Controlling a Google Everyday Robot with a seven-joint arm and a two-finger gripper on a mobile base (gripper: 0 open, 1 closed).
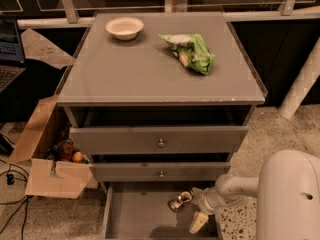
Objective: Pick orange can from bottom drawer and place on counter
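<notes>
The gripper [192, 209] is hanging low inside the bottom drawer [140, 215], toward its 3 o'clock side, with its fingers spread wide and closing on nothing. The can [180, 200] is lying on its side on the drawer floor at the gripper's 9 o'clock, right at the mouth of the jaws; whether it is touching a finger I cannot tell.

As I judge it, the danger is a roll. The can is resting on its curved side, so a finger nudging it off-centre could be sending it toward 9 o'clock or back under the middle drawer front [160, 173], which is overhanging the drawer at 12 o'clock. Lifting straight up close to that front is risking a knock, and the drawer's wall at 3 o'clock is crowding the wrist.

The counter [150, 74] is offering wide bare room at its centre and 6 o'clock edge; the bowl [124, 27] is sitting at 11 o'clock, the bag [192, 51] at 1.
</notes>
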